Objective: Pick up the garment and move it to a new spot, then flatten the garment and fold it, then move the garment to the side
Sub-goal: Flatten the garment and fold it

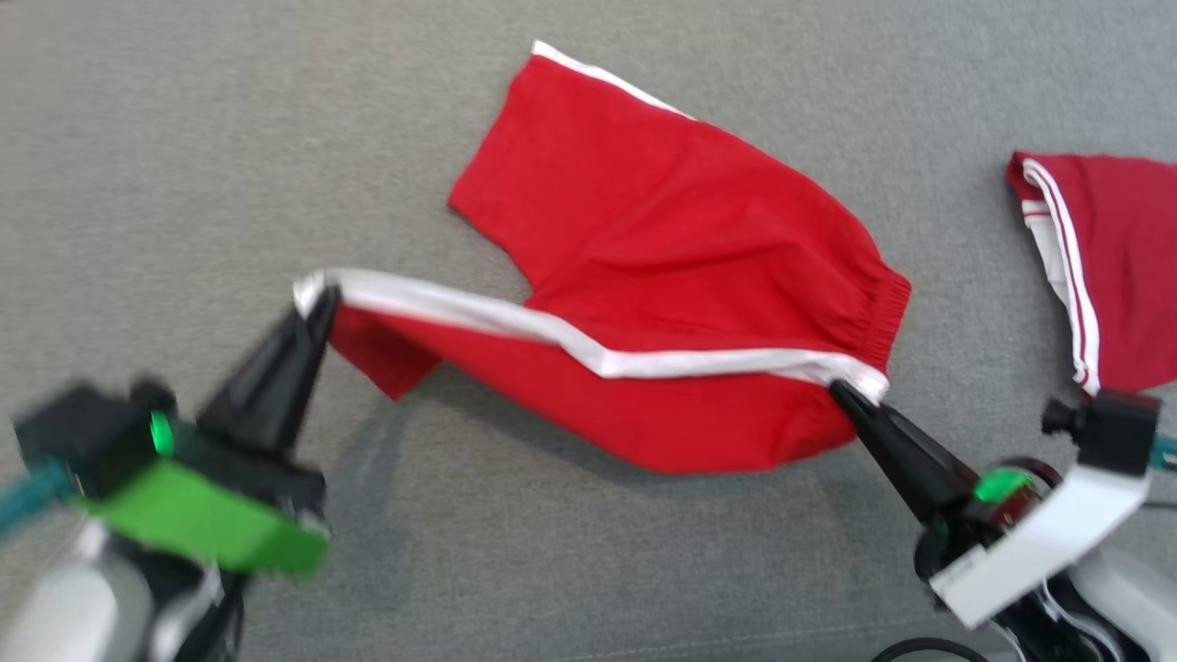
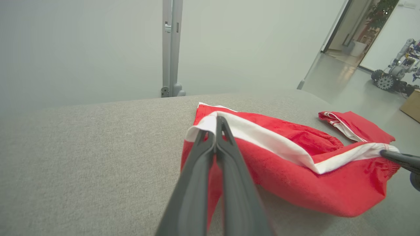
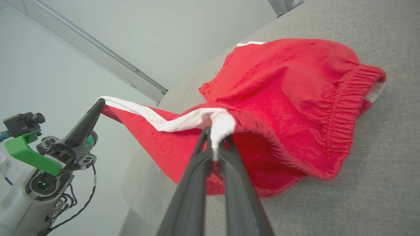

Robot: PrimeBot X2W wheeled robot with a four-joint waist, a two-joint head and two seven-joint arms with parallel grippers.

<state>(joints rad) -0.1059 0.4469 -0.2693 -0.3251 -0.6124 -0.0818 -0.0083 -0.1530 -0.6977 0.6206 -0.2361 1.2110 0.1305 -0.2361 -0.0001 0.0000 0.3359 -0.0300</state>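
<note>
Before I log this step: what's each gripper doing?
Left gripper: shut on the shorts, leg end.
Right gripper: shut on the shorts, waist end.

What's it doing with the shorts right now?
Both grippers are shut on the white side stripe of the red shorts: the left gripper at the leg-hem end, the right gripper at the waistband end. That edge is lifted and stretched between them; the far leg lies on the grey fabric surface. A second red garment lies apart, to the right.

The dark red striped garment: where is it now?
In the head view the dark red striped garment lies on the grey cloth surface at the right edge, apart from the bright red shorts.
</note>
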